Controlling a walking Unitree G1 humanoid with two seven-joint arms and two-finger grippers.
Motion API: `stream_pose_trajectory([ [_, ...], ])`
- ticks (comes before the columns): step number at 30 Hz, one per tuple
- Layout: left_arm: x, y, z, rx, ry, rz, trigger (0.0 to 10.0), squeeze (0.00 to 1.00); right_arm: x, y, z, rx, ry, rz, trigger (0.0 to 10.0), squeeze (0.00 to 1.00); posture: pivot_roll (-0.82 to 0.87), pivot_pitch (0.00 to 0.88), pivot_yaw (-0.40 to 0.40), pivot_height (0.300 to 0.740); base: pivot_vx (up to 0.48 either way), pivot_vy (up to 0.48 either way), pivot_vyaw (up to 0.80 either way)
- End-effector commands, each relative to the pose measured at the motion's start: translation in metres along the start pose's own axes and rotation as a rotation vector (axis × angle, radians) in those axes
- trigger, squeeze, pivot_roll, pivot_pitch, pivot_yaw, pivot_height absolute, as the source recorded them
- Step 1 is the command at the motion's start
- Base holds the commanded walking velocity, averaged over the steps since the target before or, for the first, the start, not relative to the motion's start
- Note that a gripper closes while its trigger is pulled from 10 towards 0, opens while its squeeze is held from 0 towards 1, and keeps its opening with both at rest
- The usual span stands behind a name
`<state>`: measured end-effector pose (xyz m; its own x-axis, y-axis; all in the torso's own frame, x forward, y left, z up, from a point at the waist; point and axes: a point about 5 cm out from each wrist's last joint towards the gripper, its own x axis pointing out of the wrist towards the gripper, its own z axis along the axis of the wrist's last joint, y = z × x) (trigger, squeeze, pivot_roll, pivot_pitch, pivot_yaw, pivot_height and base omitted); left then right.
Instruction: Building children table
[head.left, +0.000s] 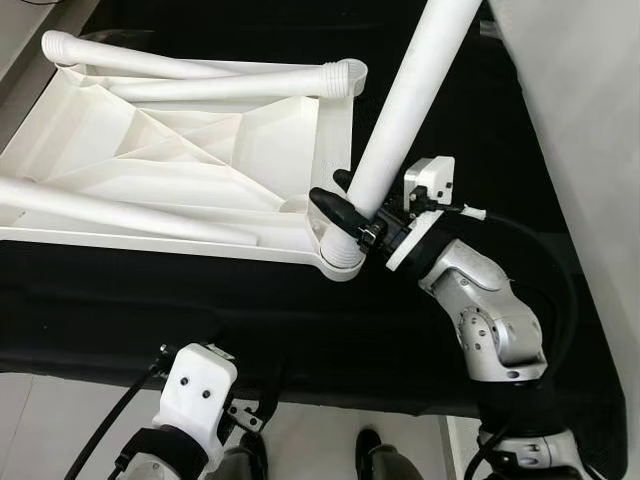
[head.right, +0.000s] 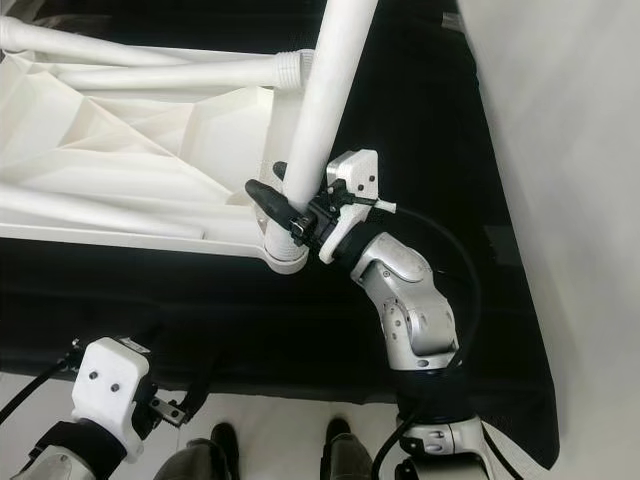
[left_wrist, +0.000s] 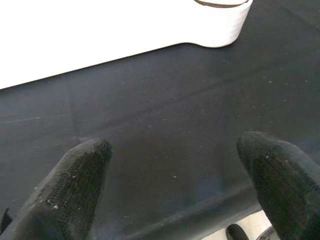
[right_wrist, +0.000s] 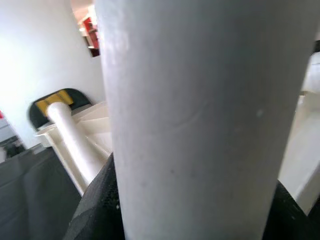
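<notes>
- Right end effector is clamped around a white table leg low on its shaft, just above the corner socket of the upturned tabletop; the right wrist view shows the black fingers hugging the tube on both sides.
- Upturned white tabletop lies on the black-covered bench, its ribbed underside facing up, filling the far left of the scene.
- Held leg rises from the near right corner socket and tilts away to the far right, so it does not look square to the tabletop.
- Three more loose legs lie across the underside: two crossing along the far edge, one along the near edge.
- Left end effector hangs low at the near left, fingers spread wide and empty over the dark cloth, close to the near edge of the tabletop.
- Two dark shoes show on the pale floor at the near edge; whose they are I cannot tell.
- Risk, as I judge it: with the leg tilted, pushing or twisting could jam it crooked in the socket, or lever the light tabletop up and slide it along the cloth, since nothing pins it down.
- Further risk: the smooth tube could slip through the fingers if turned hard, and a sliding tabletop could roll the loose legs off the far edge.
- No brand, label or writing can be read anywhere on the parts or the arms.
</notes>
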<state>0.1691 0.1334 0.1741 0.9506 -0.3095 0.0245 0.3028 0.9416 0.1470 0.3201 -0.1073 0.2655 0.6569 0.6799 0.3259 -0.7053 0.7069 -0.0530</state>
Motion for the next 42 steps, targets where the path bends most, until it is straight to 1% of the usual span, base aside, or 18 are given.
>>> stream_pose_trajectory([
  [1,-0.001,0.0,-0.007,-0.012,0.028,0.005,10.0,0.0,-0.004,-0.004,0.012,-0.024,-0.047,-0.055,10.0,0.0,0.02,0.347,0.009,0.74,0.0,0.0,0.0],
  [4,0.003,0.003,-0.008,-0.01,0.025,0.01,10.0,0.0,-0.004,0.003,0.022,-0.045,-0.088,-0.042,10.0,0.0,0.01,0.326,0.012,0.74,0.0,0.0,0.0],
  [8,0.007,0.006,-0.01,-0.009,0.023,0.014,10.0,0.0,-0.005,0.006,0.026,-0.062,-0.1,-0.026,10.0,0.0,0.01,0.307,0.011,0.74,0.0,0.0,0.0],
  [11,0.01,0.008,-0.011,-0.008,0.022,0.019,10.0,0.0,-0.006,0.005,0.029,-0.072,-0.108,-0.026,10.0,0.0,0.01,0.286,0.006,0.74,0.0,0.0,0.0],
  [13,0.014,0.01,-0.013,0.0,0.02,0.028,10.0,0.0,-0.004,0.002,0.03,-0.075,-0.107,-0.034,10.0,0.0,0.01,0.251,-0.006,0.74,0.0,0.0,0.0],
  [15,0.016,0.011,-0.013,0.007,0.019,0.033,10.0,0.0,-0.004,0.001,0.029,-0.08,-0.099,-0.042,10.0,0.0,0.01,0.246,-0.008,0.74,0.0,0.0,0.0],
  [17,0.02,0.015,-0.013,0.033,0.02,0.064,10.0,0.0,-0.006,0.0,0.021,-0.07,-0.067,-0.064,10.0,0.0,0.01,0.211,-0.02,0.74,0.0,0.0,0.0],
  [19,0.02,0.015,-0.013,0.033,0.02,0.064,10.0,0.0,-0.006,0.0,0.021,-0.07,-0.067,-0.064,10.0,0.0,0.01,0.211,-0.02,0.74,0.0,0.0,0.0],
  [20,0.022,0.017,-0.014,0.047,0.026,0.074,10.0,0.0,-0.007,-0.001,0.015,-0.072,-0.042,-0.087,10.0,0.0,0.01,0.207,-0.02,0.74,0.0,0.0,0.0],
  [21,0.025,0.022,-0.013,0.064,0.024,0.119,10.0,0.0,-0.01,-0.002,0.007,-0.076,-0.005,-0.112,10.0,0.0,0.02,0.183,-0.025,0.74,0.0,0.0,0.0],
  [22,0.025,0.022,-0.013,0.064,0.024,0.119,10.0,0.0,-0.01,-0.002,0.007,-0.076,-0.005,-0.112,10.0,0.0,0.02,0.183,-0.025,0.74,0.0,0.0,0.0],
  [25,0.033,0.038,-0.007,0.112,-0.019,0.231,10.0,0.0,-0.016,-0.007,-0.015,-0.072,0.075,-0.191,10.0,0.0,0.02,0.154,-0.035,0.74,0.0,0.0,0.0],
  [26,0.033,0.038,-0.007,0.112,-0.019,0.231,10.0,0.0,-0.016,-0.007,-0.015,-0.072,0.075,-0.191,10.0,0.0,0.02,0.154,-0.035,0.74,0.0,0.0,0.0],
  [30,0.04,0.052,0.007,0.15,-0.088,0.3,10.0,0.0,-0.017,0.0,-0.029,-0.039,0.102,-0.203,10.0,0.0,0.03,0.112,-0.037,0.74,0.0,0.0,0.0],
  [33,0.042,0.054,0.008,0.174,-0.099,0.308,10.0,0.0,-0.016,0.002,-0.033,-0.032,0.109,-0.2,10.0,0.0,0.03,0.1,-0.039,0.74,0.0,0.0,0.0],
  [39,0.043,0.051,0.002,0.175,-0.09,0.315,10.0,0.0,-0.014,0.005,-0.038,-0.028,0.123,-0.189,10.0,0.0,0.03,0.091,-0.044,0.74,0.0,0.0,0.0],
  [40,0.042,0.048,-0.002,0.17,-0.079,0.317,10.0,0.0,-0.013,0.007,-0.039,-0.028,0.126,-0.18,10.0,0.0,0.0,0.0,0.0,0.74,0.0,0.0,0.0],
  [42,0.04,0.046,-0.005,0.163,-0.068,0.321,10.0,0.0,-0.013,0.008,-0.04,-0.026,0.125,-0.179,10.0,0.0,0.0,0.0,0.0,0.74,0.0,0.0,0.0],
])
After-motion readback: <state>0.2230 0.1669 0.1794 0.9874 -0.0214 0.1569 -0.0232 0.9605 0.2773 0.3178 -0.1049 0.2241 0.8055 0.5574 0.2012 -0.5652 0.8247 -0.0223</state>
